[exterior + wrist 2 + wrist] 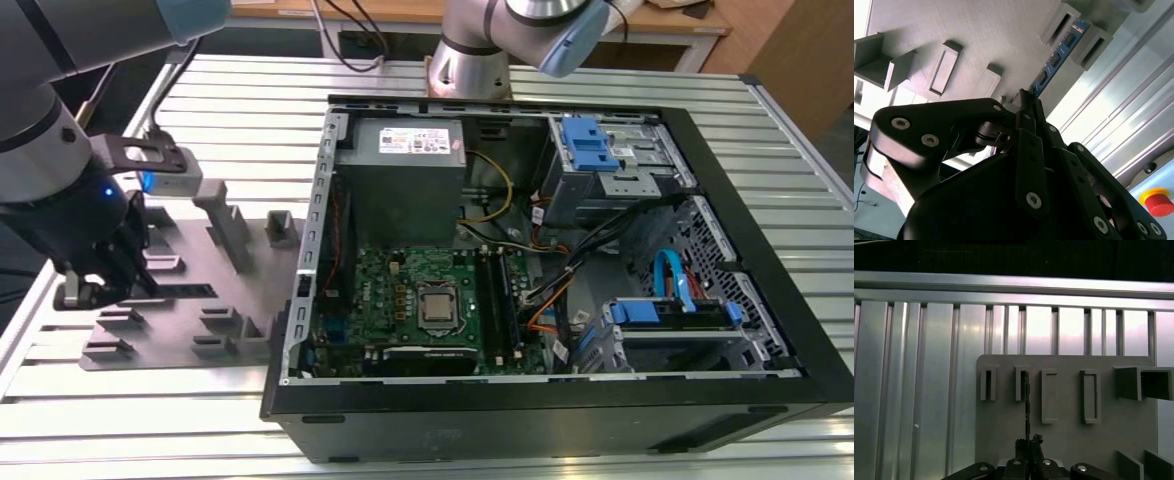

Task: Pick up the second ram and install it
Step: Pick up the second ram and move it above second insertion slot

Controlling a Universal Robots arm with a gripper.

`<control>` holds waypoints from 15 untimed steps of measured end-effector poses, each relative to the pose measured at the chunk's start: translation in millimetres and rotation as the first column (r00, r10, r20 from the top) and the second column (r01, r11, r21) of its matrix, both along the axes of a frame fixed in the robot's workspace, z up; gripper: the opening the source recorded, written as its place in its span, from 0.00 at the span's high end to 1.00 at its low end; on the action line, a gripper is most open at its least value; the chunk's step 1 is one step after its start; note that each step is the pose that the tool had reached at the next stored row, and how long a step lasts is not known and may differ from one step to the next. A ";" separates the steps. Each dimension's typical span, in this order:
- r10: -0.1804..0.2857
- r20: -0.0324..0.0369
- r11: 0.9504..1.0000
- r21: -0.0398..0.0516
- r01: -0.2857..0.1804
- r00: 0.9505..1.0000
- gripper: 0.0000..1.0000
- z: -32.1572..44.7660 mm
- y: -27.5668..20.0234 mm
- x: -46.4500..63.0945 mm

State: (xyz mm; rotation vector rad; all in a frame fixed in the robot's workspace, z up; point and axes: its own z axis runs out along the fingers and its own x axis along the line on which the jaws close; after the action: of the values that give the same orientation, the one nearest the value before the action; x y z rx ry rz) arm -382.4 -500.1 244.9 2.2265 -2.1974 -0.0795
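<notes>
Aluminium slats with long straight grooves form the tabletop (240, 110), which spans the whole exterior view. A black computer case (534, 420) lies open on it and takes up the centre and the exterior view's right. Inside are a green motherboard (400, 280), a grey metal power supply (400, 160), a blue plastic drive caddy (587, 145) and loose cables. The robot arm (40, 150), grey with a blue joint cap, comes down at the exterior view's left and hides part of what lies under it.

There, just beside the case, lies a flat matte grey fixture plate (254, 285) with raised rectangular blocks and shallow slots. A red button on a yellow base (1156, 202) sits at the tabletop's edge in the second wrist view.

The black, bolted end effector (83, 292) hangs low over the plate's far-left part. In both wrist views its fingers (1029, 135) are pressed together, pinching the near end of the second ram (1054, 62).

The second ram is a thin blue strip carrying dark chips. It stands on its long edge over the plate, its far end between two grey blocks. In the first wrist view it shows edge-on as a dark line (1026, 400) running straight away from the end effector (1029, 442). Its long axis is parallel to the tabletop's grooves.
</notes>
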 end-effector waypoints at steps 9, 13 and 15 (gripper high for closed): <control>0.000 0.000 1.000 0.000 0.000 1.000 0.89 7.6 0.0 0.0; 0.000 0.000 1.000 0.000 0.000 1.000 0.89 11.4 0.0 0.0; 0.000 0.000 1.000 0.000 0.000 1.000 0.89 13.9 0.0 0.0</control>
State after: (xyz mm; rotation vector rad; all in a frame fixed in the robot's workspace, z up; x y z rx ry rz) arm -382.4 -500.1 258.8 2.2264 -2.1973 -0.0796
